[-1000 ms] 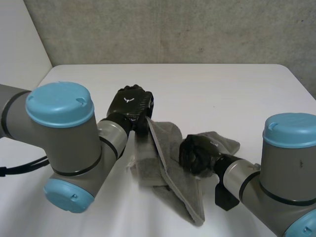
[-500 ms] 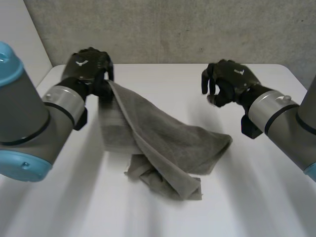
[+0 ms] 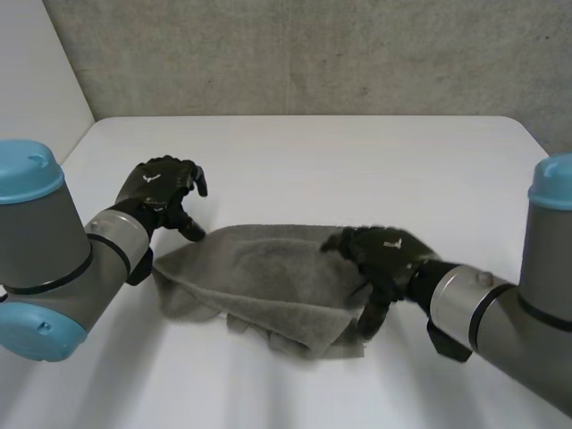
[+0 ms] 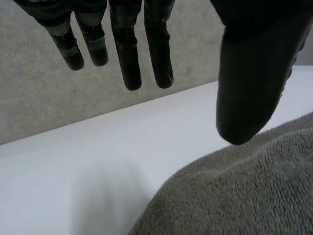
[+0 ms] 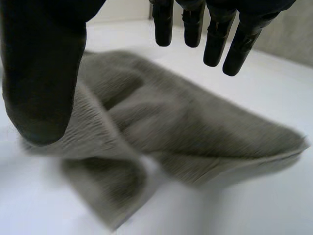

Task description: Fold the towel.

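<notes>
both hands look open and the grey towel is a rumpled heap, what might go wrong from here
1. The grey terry towel lies bunched on the white table, with layers tucked under its near edge; a fold now would likely lock in creases.
2. The left hand and right hand are open at opposite ends, holding nothing; a pinch may catch several layers or miss the edge.

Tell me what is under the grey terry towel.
The rumpled grey terry towel lies on the white table, which shows all round it. At its near edge a lower layer of its own cloth pokes out. Whatever is beneath its middle is covered.
</notes>
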{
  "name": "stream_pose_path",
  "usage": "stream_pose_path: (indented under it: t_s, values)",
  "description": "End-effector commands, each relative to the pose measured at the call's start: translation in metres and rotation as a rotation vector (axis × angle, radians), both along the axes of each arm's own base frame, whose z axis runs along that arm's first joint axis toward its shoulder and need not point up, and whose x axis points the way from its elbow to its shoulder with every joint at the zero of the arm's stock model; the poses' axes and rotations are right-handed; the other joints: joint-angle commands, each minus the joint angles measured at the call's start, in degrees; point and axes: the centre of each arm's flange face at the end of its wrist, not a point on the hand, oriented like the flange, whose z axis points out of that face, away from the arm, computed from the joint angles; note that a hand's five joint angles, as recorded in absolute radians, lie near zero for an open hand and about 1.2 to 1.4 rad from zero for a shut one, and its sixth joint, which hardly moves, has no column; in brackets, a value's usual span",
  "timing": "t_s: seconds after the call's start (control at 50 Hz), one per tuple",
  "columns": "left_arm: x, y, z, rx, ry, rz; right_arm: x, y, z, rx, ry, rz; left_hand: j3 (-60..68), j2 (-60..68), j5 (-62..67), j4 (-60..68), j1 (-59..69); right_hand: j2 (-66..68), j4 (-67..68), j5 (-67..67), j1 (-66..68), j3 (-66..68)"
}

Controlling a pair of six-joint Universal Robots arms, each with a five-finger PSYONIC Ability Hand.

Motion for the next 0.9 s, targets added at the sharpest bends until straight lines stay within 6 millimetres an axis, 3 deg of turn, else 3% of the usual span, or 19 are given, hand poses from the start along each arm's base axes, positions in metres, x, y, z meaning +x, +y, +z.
stream_pose_path:
  t_s: [0.02,0.12,0.16,0.18,0.24,0.28,0.3,0.34,0.46,0.56,0.76,0.9]
  values:
    - [0.000,-0.001,-0.001,-0.012,-0.025,-0.004,0.002,0.011,-0.025,0.083,0.044,0.023,-2.78,-1.78,-0.17,-3.11,-1.79,-4.39,-4.37,-3.60,-3.41,-2.68]
    - [0.000,-0.001,-0.002,-0.008,-0.030,-0.006,0.004,0.011,-0.041,0.107,0.044,0.022,-2.78,-6.32,-4.72,-3.11,-6.33,-2.46,-4.37,-1.67,-1.48,-2.68]
    - [0.001,-0.001,-0.008,0.013,-0.040,-0.009,0.005,0.010,-0.042,0.100,0.038,0.025,-2.78,-20.04,-18.44,-3.11,-20.05,-0.12,-4.37,0.67,0.86,-2.68]
    - [0.001,-0.001,-0.008,0.013,-0.040,-0.009,0.005,0.010,-0.042,0.100,0.038,0.025,-2.78,-20.11,-18.51,-3.11,-20.12,-0.10,-4.37,0.69,0.88,-2.68]
    - [0.002,-0.001,-0.010,0.018,-0.049,-0.014,0.008,0.010,-0.043,0.083,0.027,0.031,-2.78,-21.80,-20.19,-3.11,-21.80,10.50,-4.37,11.29,11.48,-2.68]
    - [0.003,0.000,-0.011,0.020,-0.056,-0.030,0.010,0.007,-0.045,0.050,-0.001,0.027,-2.78,-22.47,-20.86,-3.11,-22.48,29.72,-4.37,30.51,30.70,-2.68]
    - [0.002,0.003,-0.013,0.023,-0.064,-0.057,0.010,0.007,-0.045,0.050,-0.002,0.027,-2.78,-22.80,-21.20,-3.11,-22.81,29.84,-4.37,30.63,30.82,-2.68]
    - [0.001,0.004,-0.014,0.024,-0.074,-0.090,0.015,0.000,-0.045,0.009,-0.058,0.012,-2.78,-22.81,-21.20,-3.11,-22.81,65.45,-4.37,66.24,66.43,-2.68]
    - [0.006,0.012,-0.019,0.065,-0.082,-0.218,0.014,-0.022,-0.032,-0.060,-0.151,-0.048,-2.78,-22.81,-21.20,-3.11,-22.81,65.61,-4.37,66.40,66.59,-2.68]
    - [0.001,0.022,-0.024,0.110,-0.058,-0.318,-0.007,-0.072,-0.015,-0.171,-0.209,-0.180,-2.78,-21.80,-20.19,-3.11,-21.81,65.61,-4.37,66.40,66.59,-2.68]
    - [0.006,0.018,-0.034,0.132,-0.058,-0.309,-0.027,-0.088,-0.019,-0.165,-0.199,-0.247,-2.78,-20.79,-19.18,-3.11,-20.80,65.61,-4.37,66.40,66.59,-2.68]
    - [0.010,0.004,-0.045,0.115,-0.074,-0.226,-0.033,-0.091,-0.021,-0.154,-0.197,-0.261,-2.78,-18.77,-17.17,-3.11,-18.78,65.61,-4.37,66.40,66.59,-2.68]
